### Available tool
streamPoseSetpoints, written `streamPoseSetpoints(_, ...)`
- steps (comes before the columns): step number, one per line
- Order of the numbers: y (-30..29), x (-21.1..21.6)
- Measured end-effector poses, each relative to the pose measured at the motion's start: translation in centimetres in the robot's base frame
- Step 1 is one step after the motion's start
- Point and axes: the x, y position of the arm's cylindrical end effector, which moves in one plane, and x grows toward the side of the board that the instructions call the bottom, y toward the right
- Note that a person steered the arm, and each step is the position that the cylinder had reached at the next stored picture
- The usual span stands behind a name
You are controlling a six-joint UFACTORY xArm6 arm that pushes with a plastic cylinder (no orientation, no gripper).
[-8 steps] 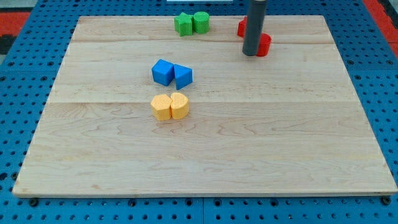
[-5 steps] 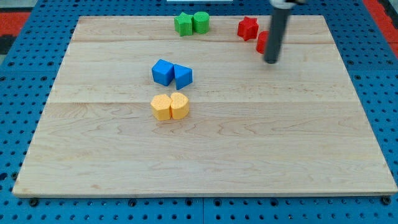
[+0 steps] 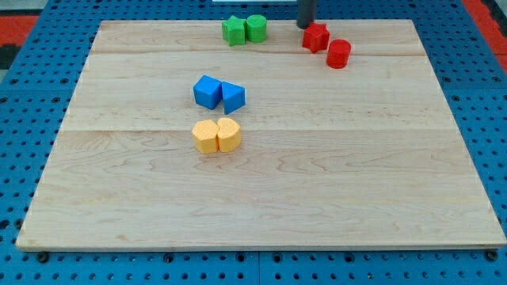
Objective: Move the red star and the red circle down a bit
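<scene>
Tip placed just beside the red star.
My tip [image 3: 305,26] is seen at the red star's [image 3: 316,37] eleven o'clock, holding nothing; the red circle [image 3: 339,53] lies at four o'clock.

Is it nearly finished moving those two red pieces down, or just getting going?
Just getting going, it seems. The red star and red circle sit near the board's top edge. My tip is just above-left of the star, seemingly placed to push. The downward shove remains.

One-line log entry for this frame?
tip above-left of red star, at board's top edge | red circle lower right of star | push down not started
</scene>
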Motion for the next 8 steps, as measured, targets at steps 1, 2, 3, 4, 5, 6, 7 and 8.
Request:
streamPoseSetpoints(1,1.1,0.4)
streamPoseSetpoints(2,1.1,-0.3)
streamPoseSetpoints(3,-1.5,-1.5)
streamPoseSetpoints(4,-3.9,-1.3)
streamPoseSetpoints(5,-1.3,-0.5)
streamPoseSetpoints(6,-1.6,0.1)
streamPoseSetpoints(7,-2.1,0.8)
streamPoseSetpoints(8,-1.0,0.8)
